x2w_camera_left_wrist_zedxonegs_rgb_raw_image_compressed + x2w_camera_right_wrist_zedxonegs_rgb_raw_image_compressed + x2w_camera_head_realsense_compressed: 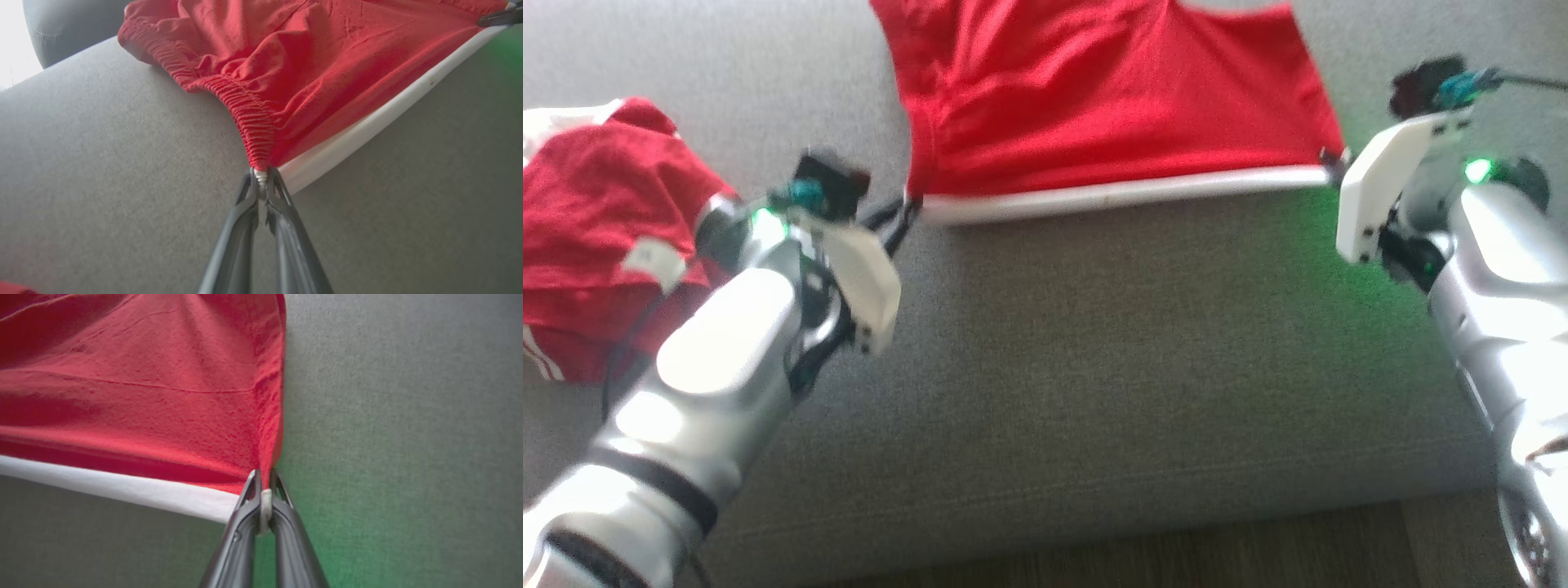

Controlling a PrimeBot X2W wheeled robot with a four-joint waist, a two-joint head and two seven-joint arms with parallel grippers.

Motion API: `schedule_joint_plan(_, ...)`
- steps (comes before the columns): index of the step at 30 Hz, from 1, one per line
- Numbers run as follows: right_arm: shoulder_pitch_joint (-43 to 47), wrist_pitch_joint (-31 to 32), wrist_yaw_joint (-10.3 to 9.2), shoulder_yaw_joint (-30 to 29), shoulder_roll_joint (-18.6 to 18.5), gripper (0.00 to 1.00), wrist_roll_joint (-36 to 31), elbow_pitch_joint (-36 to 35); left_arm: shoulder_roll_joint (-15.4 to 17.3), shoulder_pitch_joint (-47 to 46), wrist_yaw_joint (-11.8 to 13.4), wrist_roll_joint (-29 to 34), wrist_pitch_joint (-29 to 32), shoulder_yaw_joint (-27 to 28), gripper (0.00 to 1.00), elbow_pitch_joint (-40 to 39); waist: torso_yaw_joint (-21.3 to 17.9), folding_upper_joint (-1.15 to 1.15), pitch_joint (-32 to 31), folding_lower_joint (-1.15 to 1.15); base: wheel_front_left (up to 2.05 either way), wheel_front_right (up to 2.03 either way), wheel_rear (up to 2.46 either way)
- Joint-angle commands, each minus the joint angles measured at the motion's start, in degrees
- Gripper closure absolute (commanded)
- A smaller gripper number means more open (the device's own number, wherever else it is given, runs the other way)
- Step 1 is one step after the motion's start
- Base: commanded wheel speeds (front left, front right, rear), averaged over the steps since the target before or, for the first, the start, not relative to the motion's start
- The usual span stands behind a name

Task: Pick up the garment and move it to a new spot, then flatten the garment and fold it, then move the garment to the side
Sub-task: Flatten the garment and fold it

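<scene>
Flatten step, I'd say: the red garment (1111,106) is stretched over the grey seat (1094,367), its white-trimmed edge taut between the left gripper (261,179) and the right gripper (264,490), each with jaws pressed together, pinching one corner of that edge. The next move probably calls for laying both corners down evenly, then regrasping to fold; the bunching by the elastic waistband on the left needs smoothing. Another crumpled red cloth (596,212) lies well apart at left.

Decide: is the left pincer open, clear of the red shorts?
No, the left pincer is shut on a corner of the shorts.
</scene>
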Motion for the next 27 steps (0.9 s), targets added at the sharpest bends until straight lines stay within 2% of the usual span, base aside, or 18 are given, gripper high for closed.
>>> schedule_joint_plan(1, 0.92, 0.77, -0.11, 1.31, -1.75, 1.00, 0.85, -1.76, 3.83, -0.72, 0.17, -0.45, -0.68, 1.72, 1.00, -0.21, -0.16, 0.00, -1.57, 0.00, 0.00, 0.00, 0.00)
schedule_joint_plan(8, 7.89, 10.16, -0.11, 9.88, -5.88, 1.00, 10.42, -9.47, 4.75, 5.78, 0.17, -2.32, -2.31, 0.20, 1.00, -1.70, -0.02, 0.00, -6.13, 0.00, 0.00, 0.00, 0.00)
schedule_joint_plan(17, 18.90, 25.84, -0.11, 20.19, -15.92, 1.00, 24.41, -24.81, 6.82, 14.39, 0.18, -4.37, -1.64, -1.91, 1.00, -4.87, -0.56, 0.00, -12.27, 0.00, 0.00, 0.00, 0.00)
schedule_joint_plan(23, 24.40, 34.57, -0.11, 22.37, -21.47, 1.00, 30.31, -33.14, 8.64, 20.61, 0.30, -6.31, 0.39, -3.16, 1.00, -9.23, -1.36, 0.00, -15.79, 0.00, 0.00, 0.00, 0.00)
schedule_joint_plan(27, 27.05, 38.19, -0.11, 22.38, -24.03, 1.00, 31.64, -36.70, 9.63, 23.35, 0.59, -7.73, 1.87, -3.45, 1.00, -12.34, -1.55, 0.00, -17.14, 0.00, 0.00, 0.00, 0.00)
